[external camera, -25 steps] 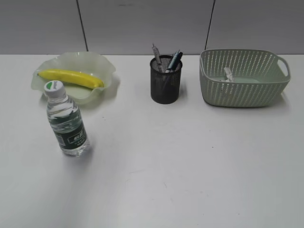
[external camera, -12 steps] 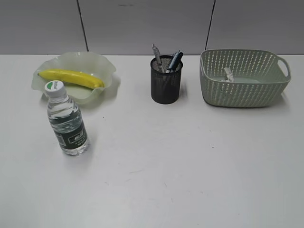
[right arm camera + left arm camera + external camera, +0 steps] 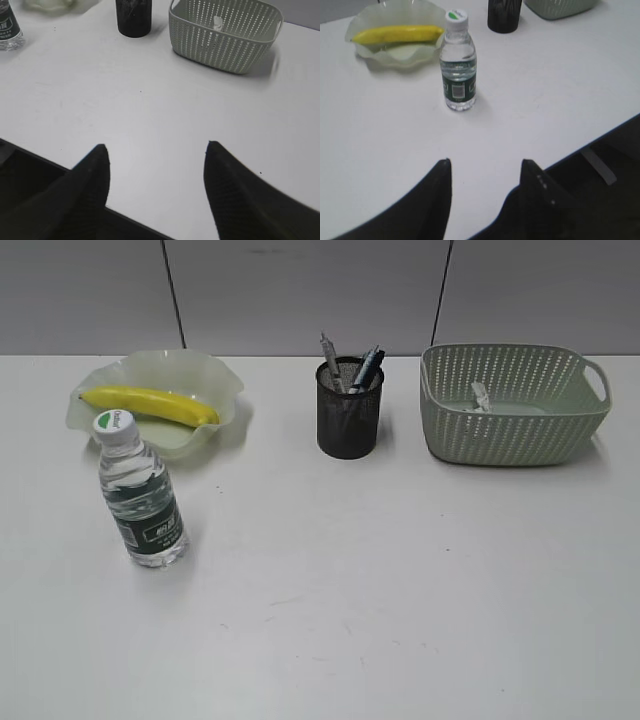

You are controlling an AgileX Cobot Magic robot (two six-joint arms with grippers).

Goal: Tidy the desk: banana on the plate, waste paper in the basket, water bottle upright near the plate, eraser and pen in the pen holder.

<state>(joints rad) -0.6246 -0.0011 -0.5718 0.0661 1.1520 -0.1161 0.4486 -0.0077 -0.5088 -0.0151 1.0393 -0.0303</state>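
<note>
The banana [image 3: 150,403] lies in the wavy-rimmed green plate [image 3: 215,375] at the back left of the white desk [image 3: 400,570]. The water bottle [image 3: 140,495] stands upright in front of the plate. The black mesh pen holder [image 3: 350,415] holds pens [image 3: 367,367]. The waste paper [image 3: 481,396] lies in the green basket [image 3: 515,435] at the back right. I cannot see the eraser. My left gripper [image 3: 485,165] is open and empty over the desk's front edge, well short of the bottle [image 3: 458,62]. My right gripper [image 3: 156,147] is open and empty near the front edge.
A grey panelled wall [image 3: 320,290] runs behind the desk. The desk's front edge [image 3: 600,135] drops to a dark floor in both wrist views. Neither arm shows in the exterior view.
</note>
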